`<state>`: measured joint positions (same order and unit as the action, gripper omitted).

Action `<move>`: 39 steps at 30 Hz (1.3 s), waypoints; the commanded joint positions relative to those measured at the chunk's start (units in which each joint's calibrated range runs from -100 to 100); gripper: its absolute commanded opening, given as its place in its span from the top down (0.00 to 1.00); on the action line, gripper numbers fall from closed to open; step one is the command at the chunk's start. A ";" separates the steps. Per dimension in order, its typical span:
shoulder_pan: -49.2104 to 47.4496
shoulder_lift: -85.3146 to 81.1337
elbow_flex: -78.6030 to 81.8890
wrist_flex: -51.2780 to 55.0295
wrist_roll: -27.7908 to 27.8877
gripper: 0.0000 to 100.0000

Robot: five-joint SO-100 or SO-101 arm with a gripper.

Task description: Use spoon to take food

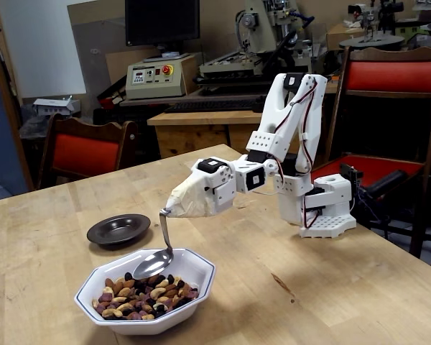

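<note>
In the fixed view, the white arm reaches left over the wooden table. Its gripper, wrapped in tan tape, is shut on the thin handle of the silver spoon. The spoon hangs down with its oval bowl just above the far edge of the food, a heap of brown, tan and black nuts and dried fruit. The food lies in a white octagonal bowl with a dark rim at the table's front. The spoon bowl looks empty.
A dark round saucer sits on the table behind and left of the bowl. The arm's white base stands at the right. Red chairs stand behind the table at left and right. The wooden table extends right of the bowl.
</note>
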<state>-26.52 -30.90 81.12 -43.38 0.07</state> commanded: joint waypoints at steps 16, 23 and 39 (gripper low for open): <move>0.00 -0.12 -2.01 0.22 -0.29 0.96; -0.07 -0.21 -2.72 7.10 -0.29 0.96; -0.07 -0.98 -9.89 23.70 -0.24 0.96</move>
<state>-26.52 -30.90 75.03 -20.67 0.07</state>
